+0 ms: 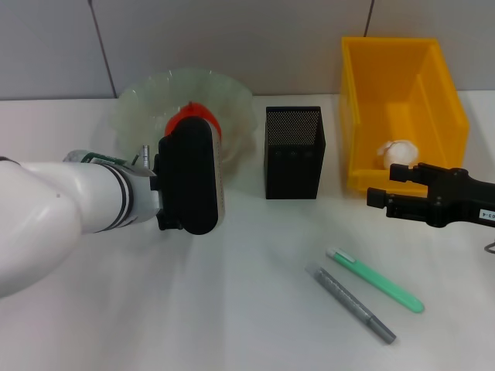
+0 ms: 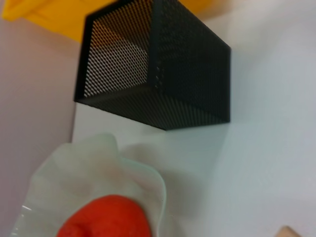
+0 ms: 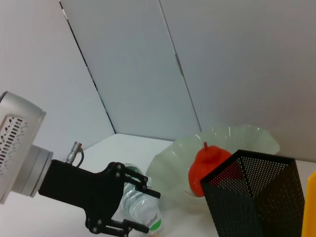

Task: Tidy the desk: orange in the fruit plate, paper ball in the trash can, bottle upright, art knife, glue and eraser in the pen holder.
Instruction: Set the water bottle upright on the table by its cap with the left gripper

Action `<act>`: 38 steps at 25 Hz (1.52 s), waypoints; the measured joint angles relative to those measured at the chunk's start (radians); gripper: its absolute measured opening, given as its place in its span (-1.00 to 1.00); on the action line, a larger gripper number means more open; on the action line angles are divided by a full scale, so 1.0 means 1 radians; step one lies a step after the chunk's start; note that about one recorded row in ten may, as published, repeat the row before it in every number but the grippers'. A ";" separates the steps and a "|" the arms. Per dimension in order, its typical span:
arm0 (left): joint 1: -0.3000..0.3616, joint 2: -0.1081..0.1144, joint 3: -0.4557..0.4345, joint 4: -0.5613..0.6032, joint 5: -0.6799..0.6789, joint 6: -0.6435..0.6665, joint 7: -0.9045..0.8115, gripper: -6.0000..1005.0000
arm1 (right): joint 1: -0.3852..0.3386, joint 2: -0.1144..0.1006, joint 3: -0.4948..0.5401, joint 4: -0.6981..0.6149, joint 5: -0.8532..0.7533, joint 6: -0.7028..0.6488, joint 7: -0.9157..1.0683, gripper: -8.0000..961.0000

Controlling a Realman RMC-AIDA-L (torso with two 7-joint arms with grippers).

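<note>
With the orange [image 1: 188,116] already sitting in the fruit plate [image 1: 232,97] and the paper ball [image 1: 397,152] lying in the trash can [image 1: 441,85], the step in hand looks to be the bottle [image 3: 139,210]: the right wrist view shows the left gripper [image 3: 132,203] with its fingers spread around the clear bottle, which seems to lie on its side on the table [image 1: 232,309] just beside the plate. Whether the fingers already touch it I cannot tell. My judgement is that the next move calls for closing on the bottle's body, lifting, and turning it cap-up before setting it down well clear of the plate's wavy rim. The right gripper [image 1: 379,196] hovers over the table in front of the trash can, fingers apart and holding nothing. The pen holder [image 1: 294,152] stands between plate and bin, and appears empty. A green stick [image 1: 375,279] and a grey pen-like tool [image 1: 349,302] lie on the table nearer the robot, not yet put away.
</note>
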 joint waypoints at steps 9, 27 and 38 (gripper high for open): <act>0.002 -0.001 0.002 0.024 0.001 0.033 0.068 0.36 | 0.018 -0.007 -0.001 0.040 0.000 0.013 -0.013 0.75; -0.039 0.001 -0.032 0.108 0.002 0.274 0.177 0.51 | 0.020 -0.008 -0.001 0.059 -0.001 0.030 -0.026 0.75; -0.124 -0.001 -0.026 -0.038 0.003 0.176 0.252 0.51 | 0.016 -0.008 0.000 0.063 0.002 0.033 -0.026 0.75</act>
